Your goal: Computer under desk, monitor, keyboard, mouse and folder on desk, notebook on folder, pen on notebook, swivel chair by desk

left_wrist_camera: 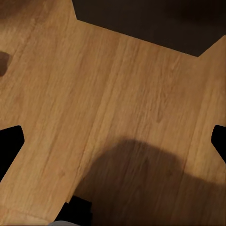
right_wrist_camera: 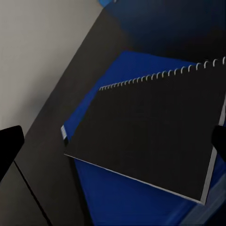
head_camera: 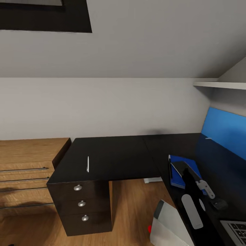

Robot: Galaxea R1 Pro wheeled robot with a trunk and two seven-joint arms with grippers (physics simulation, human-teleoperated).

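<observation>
From the head camera I see the L-shaped worktop (head_camera: 116, 155) with the pen (head_camera: 87, 164) lying alone on its left wing, above the 3-drawer unit (head_camera: 82, 204). On the right wing the folder (head_camera: 177, 171) lies flat with the notebook (head_camera: 182, 168) on it, and my right pincer (head_camera: 205, 187) hovers just above them. The mouse (head_camera: 218, 204) and a corner of the keyboard (head_camera: 235, 229) sit nearer me, and the computer (head_camera: 167, 225) stands on the floor below.

My left wrist camera looks down on the wooden floor (left_wrist_camera: 113, 108); I cannot tell that pincer's state.

My right wrist camera looks at a slant across the spiral-bound notebook (right_wrist_camera: 155, 132) resting askew on the folder (right_wrist_camera: 117, 197). The fingers stand wide apart, holding nothing.

I judge the pen light, thin and prone to roll, so I would pinch it across its middle, squarely.
</observation>
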